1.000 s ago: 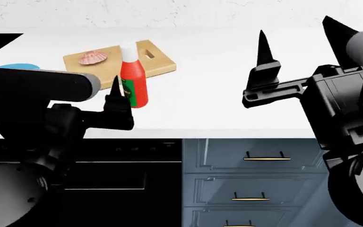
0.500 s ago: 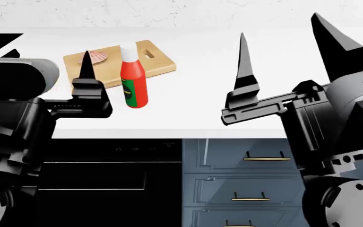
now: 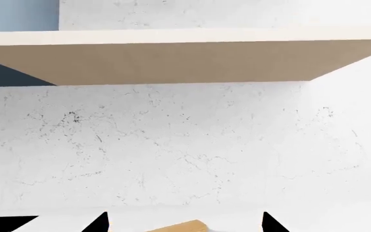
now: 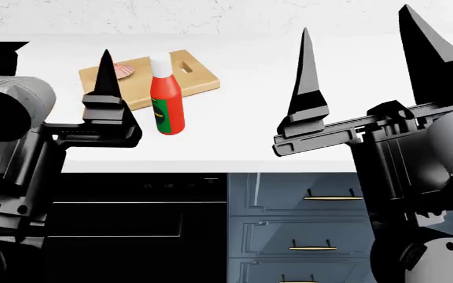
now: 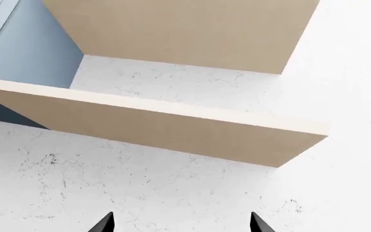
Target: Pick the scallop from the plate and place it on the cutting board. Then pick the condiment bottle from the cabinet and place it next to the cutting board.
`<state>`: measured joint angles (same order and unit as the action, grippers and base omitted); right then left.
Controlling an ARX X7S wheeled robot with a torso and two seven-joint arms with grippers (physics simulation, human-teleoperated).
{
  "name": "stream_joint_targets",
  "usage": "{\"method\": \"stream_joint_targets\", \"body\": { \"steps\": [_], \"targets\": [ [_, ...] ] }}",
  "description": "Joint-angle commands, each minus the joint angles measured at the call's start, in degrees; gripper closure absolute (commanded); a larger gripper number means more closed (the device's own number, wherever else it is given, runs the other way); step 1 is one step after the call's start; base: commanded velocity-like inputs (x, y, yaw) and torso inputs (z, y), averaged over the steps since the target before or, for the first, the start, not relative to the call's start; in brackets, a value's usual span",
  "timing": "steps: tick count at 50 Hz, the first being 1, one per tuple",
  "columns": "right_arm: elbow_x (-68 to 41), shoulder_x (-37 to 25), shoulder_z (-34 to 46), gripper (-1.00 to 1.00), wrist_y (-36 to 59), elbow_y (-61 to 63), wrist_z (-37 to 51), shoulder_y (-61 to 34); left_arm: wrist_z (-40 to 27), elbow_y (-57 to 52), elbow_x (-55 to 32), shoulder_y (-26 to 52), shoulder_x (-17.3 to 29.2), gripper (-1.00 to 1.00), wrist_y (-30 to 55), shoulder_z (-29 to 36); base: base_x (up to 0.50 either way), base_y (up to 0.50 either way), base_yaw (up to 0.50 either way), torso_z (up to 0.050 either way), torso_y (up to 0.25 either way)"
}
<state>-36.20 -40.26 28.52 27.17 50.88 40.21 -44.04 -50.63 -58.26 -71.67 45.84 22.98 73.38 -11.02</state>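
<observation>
Both grippers, left (image 3: 184,223) and right (image 4: 368,65), gape empty beside the grained cutting board (image 4: 191,73).

No legible text, even on the condiment bottle (image 4: 166,100) label.

Both arms are matte black with blocky, angular housings. The left end effector (image 4: 53,88) shows a tall, pointed black finger (image 4: 106,73) rising from a stepped rectangular mount; behind it sits a rounded grey cylindrical link. The right end effector (image 4: 368,65) carries two long black wedge-shaped fingers tapering to sharp tips, fixed on a flat crossbar with ridged edges. Below it, a grey curved shell and a round black joint with small pale screw heads show.
</observation>
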Motion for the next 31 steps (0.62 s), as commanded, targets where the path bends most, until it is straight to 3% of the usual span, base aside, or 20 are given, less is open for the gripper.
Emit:
{"method": "stream_joint_targets", "body": {
  "steps": [1, 7, 21, 24, 31],
  "targets": [
    [2.6, 0.5, 0.1, -1.00, -3.2, 0.8, -0.6, 0.3, -0.7, -1.4, -1.3, 1.2, 1.2, -1.00, -3.8, 0.6, 0.00, 0.00, 0.00, 0.000, 0.000],
    [3.0, 0.6, -0.1, -1.00, -4.1, 1.6, -0.9, -0.4, -4.3, -1.4, -5.6, 4.0, 2.6, -1.00, -5.8, 1.7, 0.00, 0.00, 0.00, 0.000, 0.000],
    [2.8, 0.9, 0.1, -1.00, -5.2, 0.9, -1.0, 0.2, -2.5, -1.2, -2.2, 1.8, 3.9, -1.00, -9.1, 4.5, 0.00, 0.00, 0.00, 0.000, 0.000],
    [3.8, 1.1, 0.2, -1.00, -7.4, -0.2, -1.1, 2.4, 0.6, -1.5, 2.9, -1.6, 3.7, -1.00, -11.5, 6.3, 0.00, 0.00, 0.00, 0.000, 0.000],
    [14.7, 2.6, 3.7, -1.00, -21.0, -9.0, -0.9, 16.2, 13.5, 0.6, 30.8, -20.7, 3.5, -1.00, -30.5, 18.4, 0.00, 0.00, 0.00, 0.000, 0.000]
  ]
}}
